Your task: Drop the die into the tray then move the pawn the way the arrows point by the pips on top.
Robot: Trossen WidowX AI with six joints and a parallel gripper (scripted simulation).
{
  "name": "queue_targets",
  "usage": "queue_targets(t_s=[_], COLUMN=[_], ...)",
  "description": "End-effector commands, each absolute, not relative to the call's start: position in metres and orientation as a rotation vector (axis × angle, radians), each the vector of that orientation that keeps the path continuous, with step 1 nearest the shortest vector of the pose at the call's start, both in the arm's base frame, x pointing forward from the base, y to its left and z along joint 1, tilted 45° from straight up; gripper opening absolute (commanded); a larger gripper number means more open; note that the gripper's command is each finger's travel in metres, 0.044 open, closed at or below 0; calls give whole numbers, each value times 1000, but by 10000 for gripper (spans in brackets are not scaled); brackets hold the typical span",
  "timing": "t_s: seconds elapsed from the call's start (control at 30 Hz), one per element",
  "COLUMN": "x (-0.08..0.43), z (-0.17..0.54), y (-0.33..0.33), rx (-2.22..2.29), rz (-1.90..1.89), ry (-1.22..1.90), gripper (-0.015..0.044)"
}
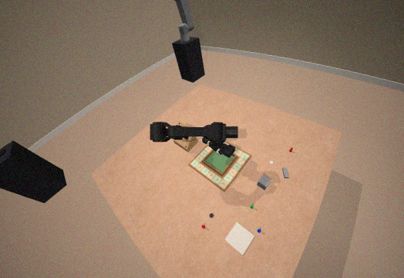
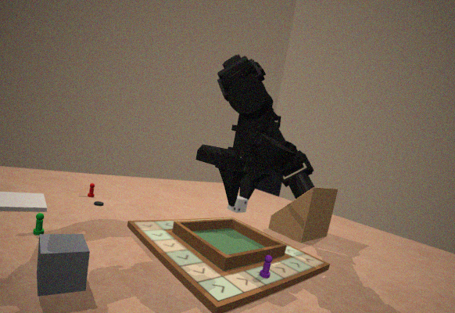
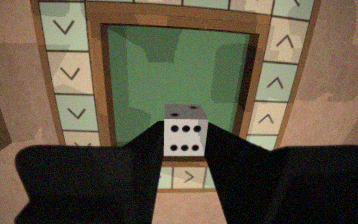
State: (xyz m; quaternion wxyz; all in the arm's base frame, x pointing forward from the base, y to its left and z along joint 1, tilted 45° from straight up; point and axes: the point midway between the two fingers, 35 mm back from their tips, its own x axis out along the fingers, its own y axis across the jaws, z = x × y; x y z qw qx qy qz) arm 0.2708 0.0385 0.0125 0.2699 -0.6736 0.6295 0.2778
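Observation:
The white die [image 2: 240, 204] [image 3: 185, 136] is held between the fingertips of my gripper [image 2: 236, 204] [image 3: 182, 127]. My gripper is shut on it, above the dice tray [image 1: 220, 165] [image 2: 256, 255] [image 3: 175, 75] near one wall. Six pips face the wrist camera and a two-pip face shows beside them. The tray has a green floor and brown walls, and no die lies in its visible part. The board [image 1: 205, 171] [image 2: 184, 257] [image 3: 276, 82] has arrowed squares around the tray. A purple pawn [image 2: 266, 267] stands upright on a green square; it is hidden in the top view.
A wooden wedge [image 1: 187, 142] [image 2: 317, 219] stands near the arm's base. A grey block [image 1: 264, 182] [image 2: 62, 266], flat grey piece [image 1: 285, 172], green pawn [image 1: 252, 207] [image 2: 39, 224], blue pawn [image 1: 259, 231], red pawn [image 1: 203, 226], black disc [image 1: 211, 215] and white slab [image 1: 239, 238] are around the board.

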Motion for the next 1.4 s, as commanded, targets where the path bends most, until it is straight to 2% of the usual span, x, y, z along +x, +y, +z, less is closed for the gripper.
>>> queue_targets(t_s=[0.0, 0.4, 0.9, 1.17, 1.37], x=[270, 261, 259, 272, 270], z=[13, 1, 0, 42, 43], y=[36, 30, 28, 31, 30], rx=[-1814, -1478, -1218, -1216, -1216], rz=[781, 1093, 1297, 1297, 1297], ry=[1690, 1540, 1124, 1118, 1118], gripper=[0, 0, 0, 0, 0])
